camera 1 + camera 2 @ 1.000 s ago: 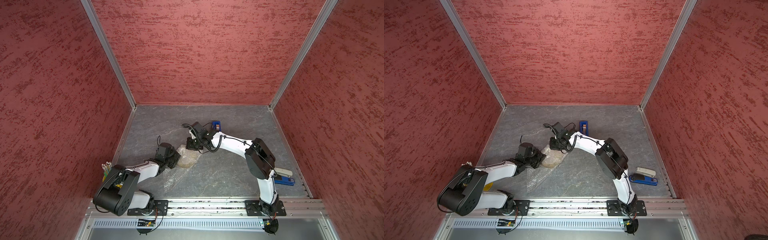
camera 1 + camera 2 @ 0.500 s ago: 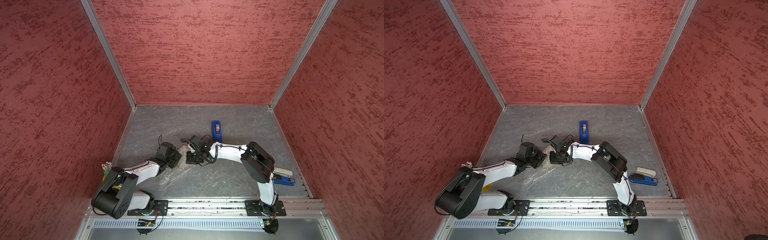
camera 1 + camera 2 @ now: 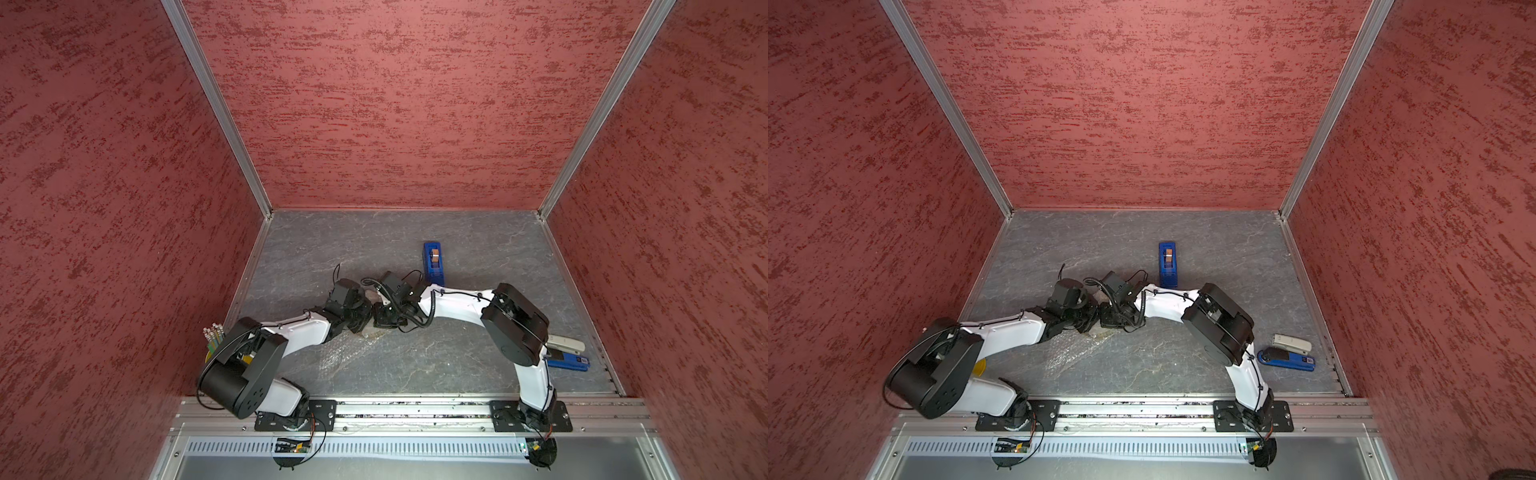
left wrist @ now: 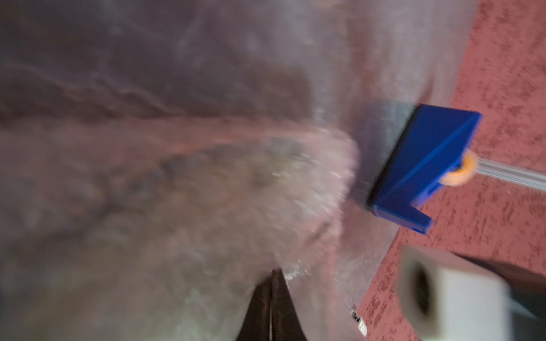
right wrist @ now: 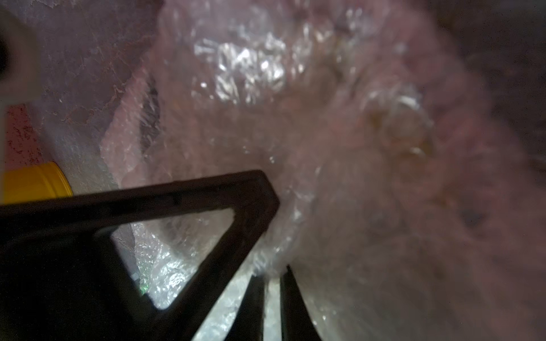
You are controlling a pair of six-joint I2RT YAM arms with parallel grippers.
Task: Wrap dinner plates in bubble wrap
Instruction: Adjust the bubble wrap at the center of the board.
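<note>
The bubble wrap (image 3: 345,353) (image 3: 1071,353) lies crumpled on the grey floor, bunched into a bundle under both grippers. The dinner plate shows only as a yellowish blur (image 5: 413,147) through the wrap. In both top views my left gripper (image 3: 362,318) (image 3: 1089,318) and right gripper (image 3: 379,323) (image 3: 1104,321) meet tip to tip over the bundle. The left gripper (image 4: 273,274) has its jaws pressed together on the wrap's edge. The right gripper (image 5: 273,276) is pinched on a fold of wrap (image 5: 251,65), which fills its narrow gap. The left gripper's black finger (image 5: 260,189) crosses the right wrist view.
A blue tape dispenser (image 3: 433,262) (image 3: 1168,264) (image 4: 422,165) stands just behind the right forearm. A blue and grey stapler (image 3: 567,357) (image 3: 1287,357) lies at the right edge. A yellow pencil cup (image 3: 214,340) (image 5: 35,183) sits by the left arm's base.
The right gripper swung from the far side toward the front, drawing wrap over the plate. This uncovered more of the tape dispenser. The left gripper moved a little right, toward the right gripper.
</note>
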